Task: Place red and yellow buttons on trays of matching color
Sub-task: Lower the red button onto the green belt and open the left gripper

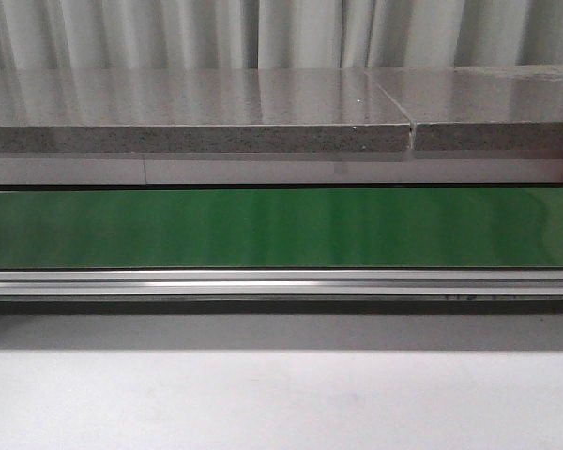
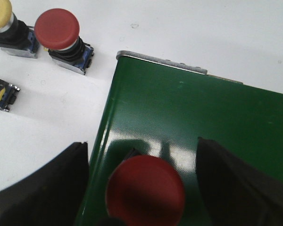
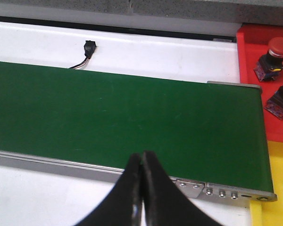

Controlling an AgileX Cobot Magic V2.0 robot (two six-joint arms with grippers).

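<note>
In the left wrist view a red button [image 2: 145, 190] stands on the green belt [image 2: 203, 117] near its end. My left gripper [image 2: 140, 143] is open around it, with a gap on each side between the cap and the black fingers [image 2: 61, 188]. On the white table beyond the belt's end stand another red button [image 2: 56, 28] and a yellow button [image 2: 0, 14]. A third one [image 2: 0, 94] lies at the frame's edge. My right gripper [image 3: 141, 157] is shut on nothing, over the belt's near rail. The red tray [image 3: 250, 52] holds two red buttons [image 3: 276, 52]. The yellow tray [image 3: 273, 165] lies beside it.
The front view shows the long green conveyor belt [image 1: 281, 225], its metal rail [image 1: 281, 281], the white table in front and a grey stone ledge [image 1: 197, 117] behind. A small black connector with a wire [image 3: 88, 48] lies on the white surface beyond the belt.
</note>
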